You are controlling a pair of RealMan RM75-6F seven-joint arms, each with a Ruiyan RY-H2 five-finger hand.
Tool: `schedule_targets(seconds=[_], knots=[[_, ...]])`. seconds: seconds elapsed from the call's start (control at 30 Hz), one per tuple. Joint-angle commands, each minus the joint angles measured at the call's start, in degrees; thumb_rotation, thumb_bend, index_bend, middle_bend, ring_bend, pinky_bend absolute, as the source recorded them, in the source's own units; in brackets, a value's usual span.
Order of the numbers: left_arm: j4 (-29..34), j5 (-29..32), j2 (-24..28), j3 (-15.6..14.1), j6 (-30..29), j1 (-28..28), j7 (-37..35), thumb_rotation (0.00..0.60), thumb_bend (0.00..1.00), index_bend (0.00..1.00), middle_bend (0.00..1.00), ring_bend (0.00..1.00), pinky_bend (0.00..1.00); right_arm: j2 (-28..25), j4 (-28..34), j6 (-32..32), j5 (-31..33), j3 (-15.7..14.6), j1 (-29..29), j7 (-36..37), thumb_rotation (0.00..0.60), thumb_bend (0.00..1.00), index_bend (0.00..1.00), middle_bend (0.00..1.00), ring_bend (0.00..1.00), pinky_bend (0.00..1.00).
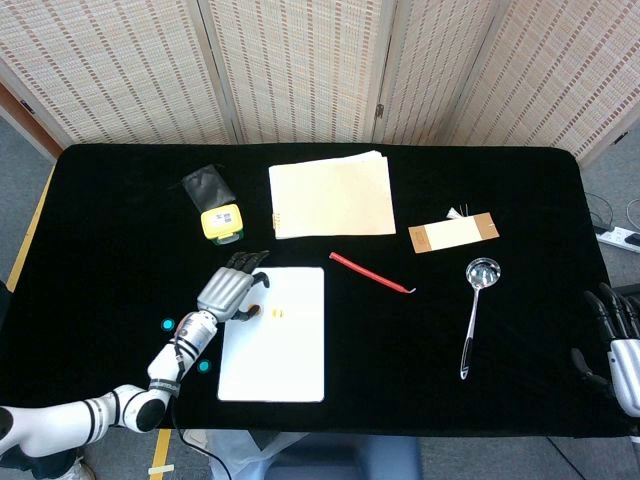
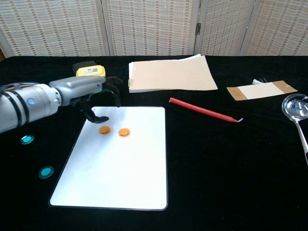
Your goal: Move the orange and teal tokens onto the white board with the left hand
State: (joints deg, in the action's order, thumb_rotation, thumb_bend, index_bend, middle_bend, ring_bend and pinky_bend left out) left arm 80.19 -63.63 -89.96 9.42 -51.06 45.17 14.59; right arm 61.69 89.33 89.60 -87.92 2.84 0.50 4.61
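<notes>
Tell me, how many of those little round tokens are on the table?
4. Two orange tokens lie side by side on the white board. Two teal tokens sit on the black cloth left of it. The arm could hide more.

Bare black table lies open right of the white board. Behind the board, a green tub with a yellow lid, paper stack and red candle crowd the way.
</notes>
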Motion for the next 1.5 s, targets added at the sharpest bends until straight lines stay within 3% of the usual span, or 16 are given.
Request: schedule_targets(seconds=[0.03,0.37,0.5,1.0,1.5], knots=[[0.9,-2.9,2.8,-1.8,-3.5,-3.4,-3.2,0.600,0.41,0.42,0.03,0.00,0.00,0.2,0.1,0.0,-0.2,0.0,-0.1,-0.1,0.600,0.40,0.00,0.00,0.04,0.00],[-3.1,-7.7,4.6,-8.1,-8.8,-11.5,-8.4,0.600,0.41,0.44,0.03,0.00,0.00,0.2,1.2,-0.6,-1.2,0.0,-1.0,-1.6,0.600,0.40,0.00,0.00,0.04,0.00],[-6.3,-7.4,3.4,-9.0,-8.7,-13.6,-10.3,0.600,0.41,0.43,0.03,0.00,0.00,0.1,1.8,-0.8,-1.5,0.0,-1.3,-2.2,0.600,0.40,0.00,0.00,0.04,0.00],[-12.0,-8.5,2.5,-9.3,-8.3,-17.7,-15.1,0.600,0.41,0.43,0.03,0.00,0.00,-0.2,2.6,-0.5,-1.4,-0.1,-1.1,-2.9,0.600,0.40,0.00,0.00,0.04,0.00],[-12.5,-8.5,2.8,-7.8,-5.8,-18.0,-15.4,0.600,0.41,0.45,0.03,0.00,0.00,-0.3,2.7,0.1,-1.4,-0.2,-0.8,-2.9,0.600,0.40,0.00,0.00,0.04,0.00]])
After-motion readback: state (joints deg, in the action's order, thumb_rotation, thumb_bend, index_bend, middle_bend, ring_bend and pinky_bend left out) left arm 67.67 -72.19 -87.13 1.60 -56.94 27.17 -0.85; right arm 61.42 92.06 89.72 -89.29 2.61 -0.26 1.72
